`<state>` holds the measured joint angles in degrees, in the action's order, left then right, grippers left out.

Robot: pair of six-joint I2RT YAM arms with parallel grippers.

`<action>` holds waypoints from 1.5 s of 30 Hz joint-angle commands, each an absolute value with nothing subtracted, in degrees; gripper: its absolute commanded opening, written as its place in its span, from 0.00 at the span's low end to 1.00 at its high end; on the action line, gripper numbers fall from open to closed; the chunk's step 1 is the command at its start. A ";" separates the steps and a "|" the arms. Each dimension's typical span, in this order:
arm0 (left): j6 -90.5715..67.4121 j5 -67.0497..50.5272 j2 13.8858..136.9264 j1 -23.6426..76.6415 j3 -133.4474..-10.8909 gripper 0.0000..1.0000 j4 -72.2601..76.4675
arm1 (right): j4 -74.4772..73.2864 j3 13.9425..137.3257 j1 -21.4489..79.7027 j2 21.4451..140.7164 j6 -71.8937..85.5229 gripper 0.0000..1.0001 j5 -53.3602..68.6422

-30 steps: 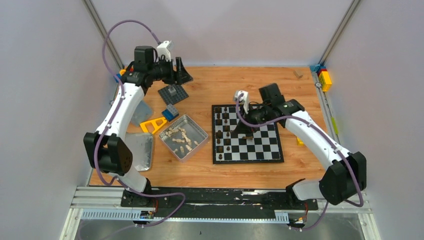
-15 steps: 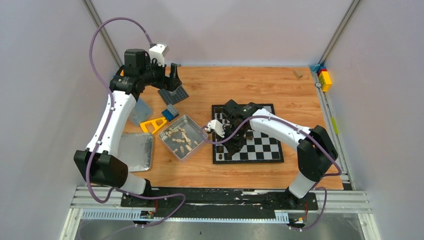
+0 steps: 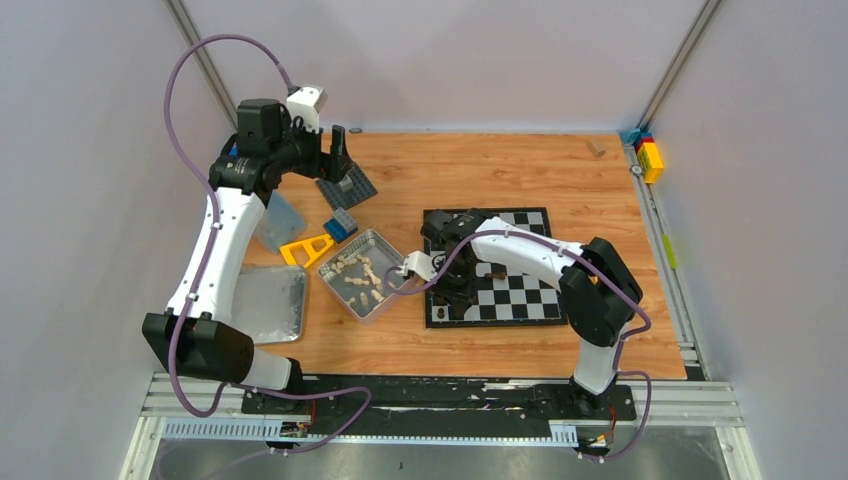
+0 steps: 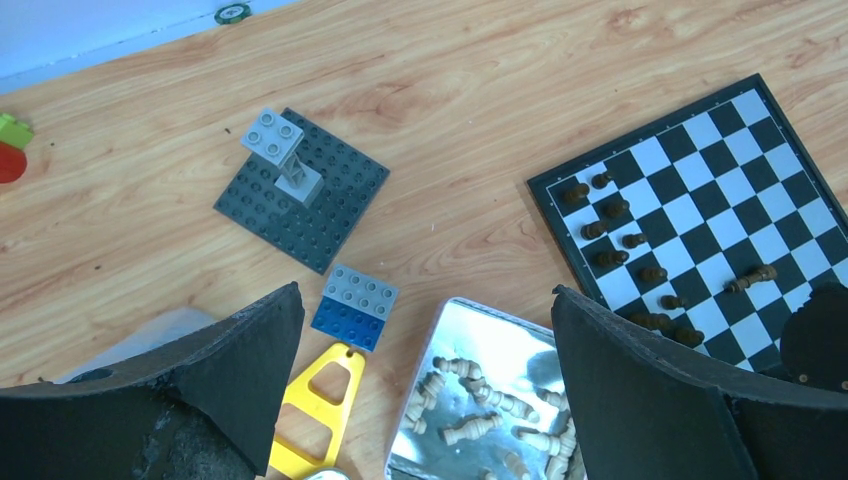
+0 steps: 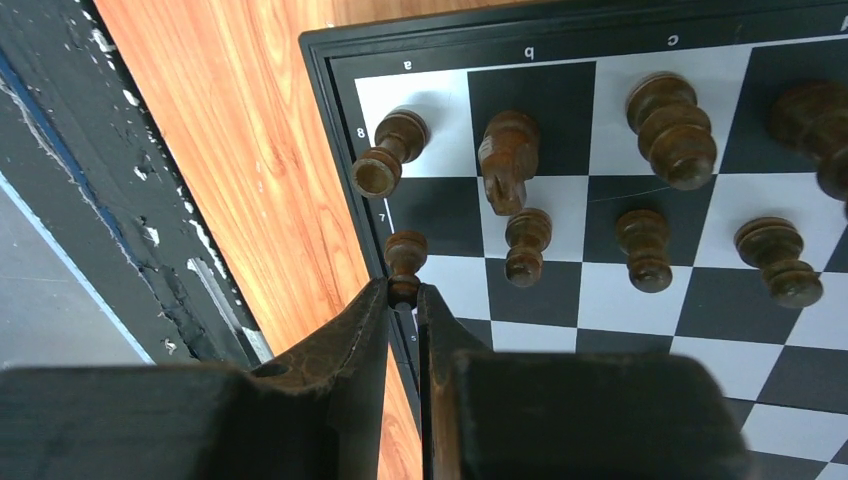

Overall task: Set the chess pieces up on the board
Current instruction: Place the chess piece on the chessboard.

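Right gripper (image 5: 403, 292), narrowed onto a dark pawn (image 5: 405, 255) whose long axis continues the fingers, poised over the board (image 5: 345, 120) border just beside the pawn row's vacant end square; left gripper (image 4: 420, 310) wide, well apart.

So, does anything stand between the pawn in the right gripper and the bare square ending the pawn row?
Nothing visible does. The right gripper holds the dark pawn at the board's edge, beside the bare black square; the rook and the neighbouring pawn stand on their own squares.
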<state>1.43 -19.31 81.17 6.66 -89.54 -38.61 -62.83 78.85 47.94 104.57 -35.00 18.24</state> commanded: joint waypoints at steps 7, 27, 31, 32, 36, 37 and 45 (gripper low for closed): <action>2.19 -19.46 78.99 6.21 -88.70 1.00 -37.20 | -63.54 81.69 48.75 106.04 -33.76 0.02 15.71; 2.07 -19.58 77.87 6.13 -87.99 1.00 -36.74 | -61.60 80.60 50.26 107.05 -32.40 0.05 13.88; 2.11 -19.51 77.66 6.17 -87.74 1.00 -36.71 | -61.43 80.54 50.45 107.25 -32.23 0.06 13.53; 2.11 -19.60 77.59 6.11 -87.66 1.00 -36.60 | -61.38 80.64 50.52 107.27 -32.14 0.06 13.47; 2.18 -19.67 77.23 6.07 -87.39 1.00 -36.50 | -61.17 80.70 50.72 107.37 -31.95 0.10 13.23; 2.19 -19.63 77.14 6.06 -87.42 1.00 -36.53 | -61.12 80.67 50.74 107.40 -31.81 0.11 13.14; 2.11 -20.04 76.92 6.07 -86.90 1.00 -36.15 | -60.43 80.51 50.98 107.14 -30.31 0.18 13.25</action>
